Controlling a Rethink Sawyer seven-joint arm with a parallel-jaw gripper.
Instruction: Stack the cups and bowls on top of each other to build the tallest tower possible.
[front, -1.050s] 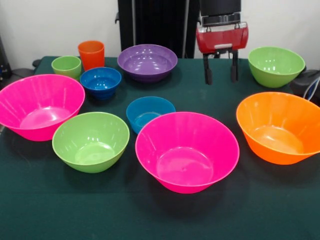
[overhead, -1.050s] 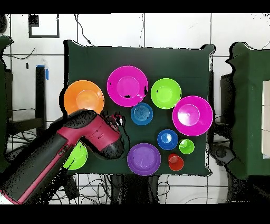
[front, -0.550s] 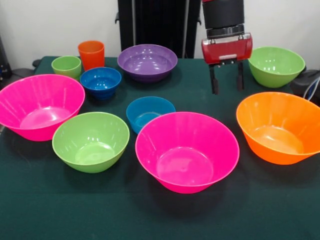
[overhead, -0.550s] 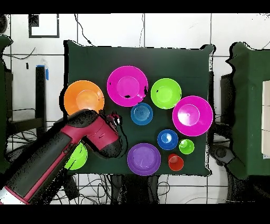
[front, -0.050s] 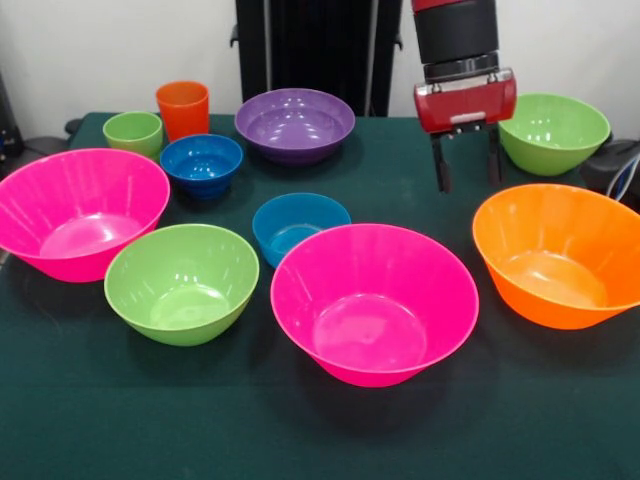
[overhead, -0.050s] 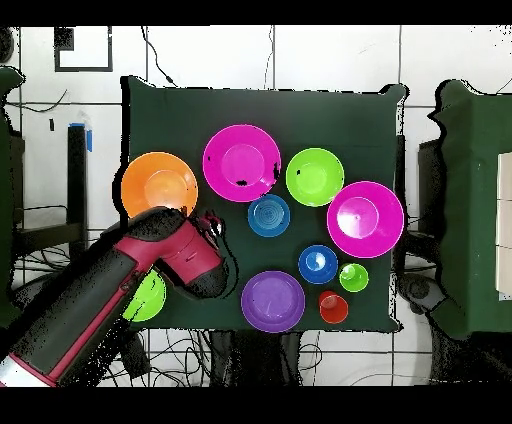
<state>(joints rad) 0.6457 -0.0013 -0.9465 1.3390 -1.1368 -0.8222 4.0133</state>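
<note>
Writing or labels are not seen on any glossy plastic piece. Since a second ago the red and black tool (front, -0.050s: 467, 175) has shifted toward the big orange round bowl (front, -0.050s: 560, 255) and the far green bowl (front, -0.050s: 552, 130); in the front view it now hangs over the dark green counter (front, -0.050s: 400, 180) between them, its two black fingers (front, -0.050s: 441, 172) spread apart and pointing down at a slant, pinching nothing. The bowls and cups have kept their places. All are stood upright, mouths up, each apart from the others; no tower is built. One big pink bowl (front, -0.050s: 372, 300) is placed at the front centre, the other big pink bowl (front, -0.050s: 75, 210) at the picture's left, the near green bowl (front, -0.050s: 182, 282) between them. Behind are set two small blue bowls (front, -0.050s: 298, 225) (front, -0.050s: 202, 163), the purple bowl (front, -0.050s: 295, 123), the tall orange tumbler (front, -0.050s: 183, 108) and the short light-green cup (front, -0.050s: 133, 131).
</note>
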